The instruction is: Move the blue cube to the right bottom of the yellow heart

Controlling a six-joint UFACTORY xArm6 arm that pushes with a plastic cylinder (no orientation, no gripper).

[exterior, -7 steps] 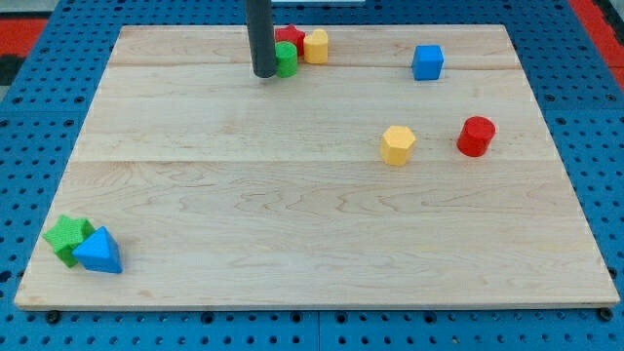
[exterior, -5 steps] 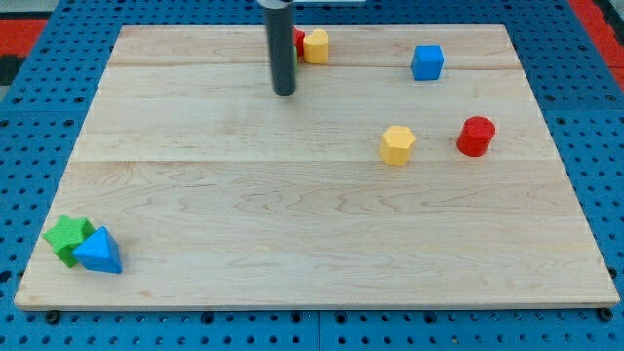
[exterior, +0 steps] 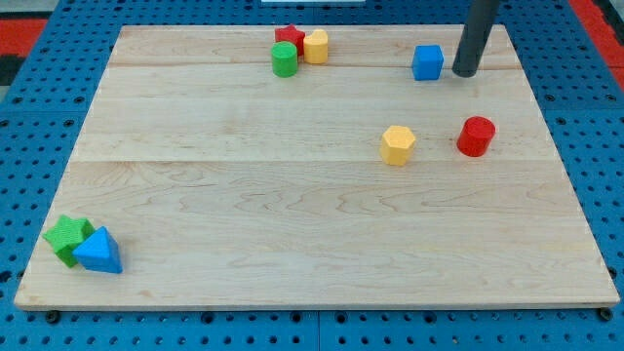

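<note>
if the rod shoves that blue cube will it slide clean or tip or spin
The blue cube sits on a flat face on the smooth wooden board, so it will probably slide, not roll. It looks squat, so tipping seems unlikely. My tip stands just to its right in the view, slightly lower than its middle; an off-centre push could turn it.

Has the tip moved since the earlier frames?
Yes. My tip went toward the view's right, from the green cylinder to just right of the blue cube.

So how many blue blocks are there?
2: the blue cube near the view's top right, just left of my tip, and the blue triangular block at the bottom left.
</note>
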